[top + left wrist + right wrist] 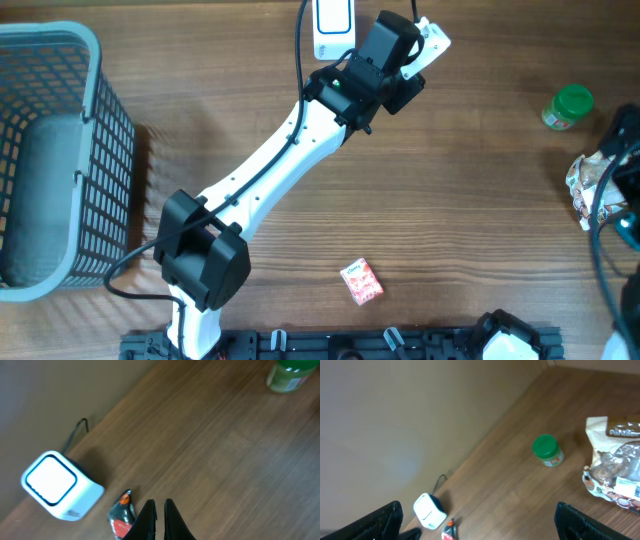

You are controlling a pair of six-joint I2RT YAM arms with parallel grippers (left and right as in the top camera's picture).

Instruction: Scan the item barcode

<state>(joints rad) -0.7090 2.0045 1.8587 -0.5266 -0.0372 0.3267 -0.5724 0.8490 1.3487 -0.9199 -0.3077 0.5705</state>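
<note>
A white cube scanner (333, 25) with a cable stands at the table's far edge, also in the left wrist view (55, 485) and the right wrist view (429, 511). My left gripper (418, 45) hovers just right of it, shut on nothing, above a thin black-and-red packet (122, 516) on the table. From above the packet is hidden under the left gripper. It stands beside the scanner (449, 530). My right gripper (480, 525) is open wide, high above the right side, nothing between its fingers.
A green-lidded jar (568, 108) and a printed snack bag (585, 185) lie at the right, under the right arm. A small red carton (361, 281) lies near the front middle. A grey-blue wire basket (110, 120) fills the left edge.
</note>
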